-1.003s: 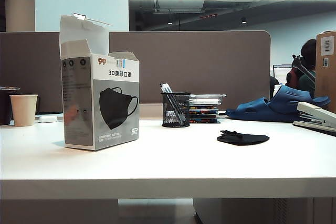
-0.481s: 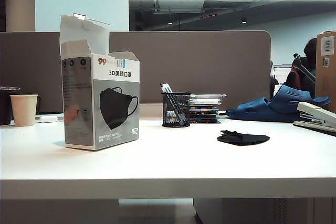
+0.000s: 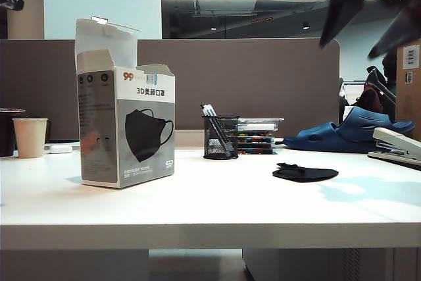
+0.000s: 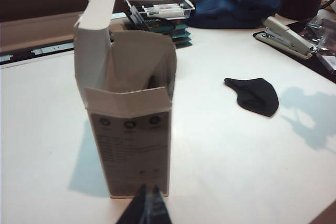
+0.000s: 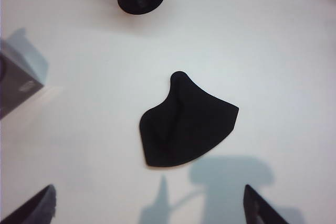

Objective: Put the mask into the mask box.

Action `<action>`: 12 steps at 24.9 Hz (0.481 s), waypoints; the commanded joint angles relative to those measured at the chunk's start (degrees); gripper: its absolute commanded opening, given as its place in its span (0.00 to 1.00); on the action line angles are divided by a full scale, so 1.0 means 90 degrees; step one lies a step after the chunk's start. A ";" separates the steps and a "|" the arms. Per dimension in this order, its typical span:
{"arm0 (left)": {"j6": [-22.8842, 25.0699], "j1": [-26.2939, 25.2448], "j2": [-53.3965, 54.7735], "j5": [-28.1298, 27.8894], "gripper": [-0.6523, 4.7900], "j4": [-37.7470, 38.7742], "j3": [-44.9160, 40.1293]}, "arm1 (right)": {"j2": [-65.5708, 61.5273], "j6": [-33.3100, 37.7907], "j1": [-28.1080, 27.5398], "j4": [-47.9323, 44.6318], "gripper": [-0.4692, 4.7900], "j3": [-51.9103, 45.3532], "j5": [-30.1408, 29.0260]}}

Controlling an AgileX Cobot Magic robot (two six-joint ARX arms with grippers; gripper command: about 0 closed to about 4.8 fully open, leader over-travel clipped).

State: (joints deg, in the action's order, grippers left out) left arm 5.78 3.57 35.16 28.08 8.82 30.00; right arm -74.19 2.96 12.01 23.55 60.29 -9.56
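Right tool [image 5: 149,208], jaws spread, hangs above the flat black fabric mask [image 5: 186,121] on the white worktop [image 3: 197,208]; left tool [image 4: 148,211], pinched together, faces the open white-and-grey carton [image 4: 128,124].

Readable markings, by item:

- The mask box [image 3: 125,126], front face: a red "99" at the upper corner; beneath it the black heading "3D" followed by four Chinese characters; below that a printed picture of a black mask. Small lines of print near the bottom edge are too fine to read.
- The mask box, grey side panel [image 4: 130,150]: three round icons above several lines of small print, none legible.
- Brown carton [image 3: 409,87]: white barcode label, digits not legible.
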 commanded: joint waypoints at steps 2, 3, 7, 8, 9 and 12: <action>0.0036 -0.0005 0.0029 0.0131 0.11 -0.0185 0.0036 | -0.0850 0.0002 0.0177 -0.0916 1.00 0.0085 0.0104; 0.0090 -0.0005 0.0029 0.0216 0.11 -0.0189 0.0036 | -0.1073 0.0002 0.0177 -0.1071 1.00 0.0087 0.0102; 0.0425 0.0007 0.0029 0.0585 0.11 -0.0180 0.0039 | -0.1889 0.0002 0.0187 -0.1190 1.00 0.0333 0.0102; 0.0459 0.0007 0.0029 0.0648 0.11 -0.0177 0.0041 | -0.2127 0.0002 0.0187 -0.1183 1.00 0.0457 0.0102; 0.0457 0.0007 0.0029 0.0753 0.11 -0.0177 0.0041 | -0.2310 0.0002 0.0187 -0.1171 1.00 0.0563 0.0104; 0.0457 0.0015 0.0029 0.0862 0.11 -0.0177 0.0041 | -0.2824 -0.0002 0.0187 -0.1171 1.00 0.0896 0.0129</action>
State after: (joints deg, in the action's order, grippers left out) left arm 9.48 3.66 35.51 34.87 7.94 30.02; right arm -98.59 2.96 13.67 14.33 66.94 -8.58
